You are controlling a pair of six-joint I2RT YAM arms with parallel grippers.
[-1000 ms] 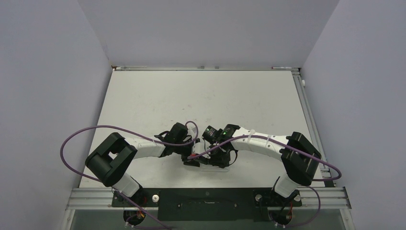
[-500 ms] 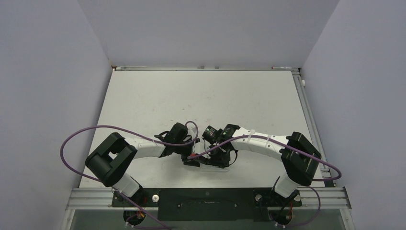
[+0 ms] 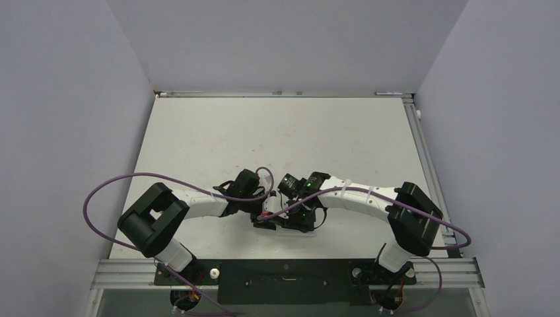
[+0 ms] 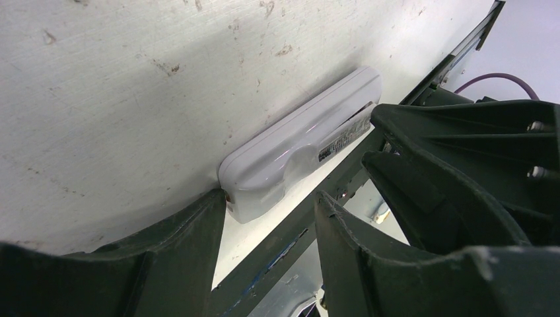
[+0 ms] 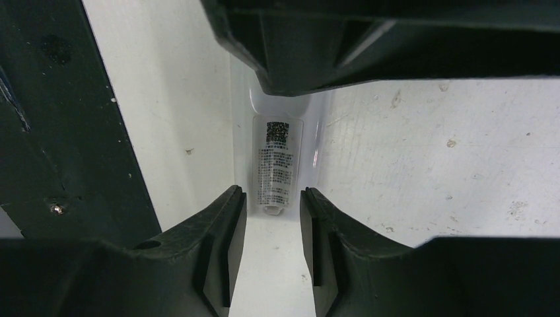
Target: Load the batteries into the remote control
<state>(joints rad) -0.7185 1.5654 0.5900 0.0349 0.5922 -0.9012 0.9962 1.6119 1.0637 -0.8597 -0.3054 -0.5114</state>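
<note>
The remote control [image 4: 297, 142] lies on the white worktop [image 4: 132, 99], close to the front edge, right where the two arms meet. It is lying flat. Its back faces up, and I can see a little printed label [image 5: 277, 172] on it.

The left fingers [image 4: 191, 244] are spread apart. One of them touches the corner of the near end of the remote control. The other one stands off to the side, with a strip of worktop showing in the gap. So I think they are only resting against it, not squeezing it.

The right fingers [image 5: 221, 251] come from the other end. They are a little way apart, one on each side of that end. I cannot tell if they are pinching it or just sitting beside it.

I cannot see the batteries anywhere, not on the worktop and not in any fingers. I cannot see an open hole for them in the back either. So I cannot tell if they are already inside. If they are not, then the main job is not done: both must go in.
</note>
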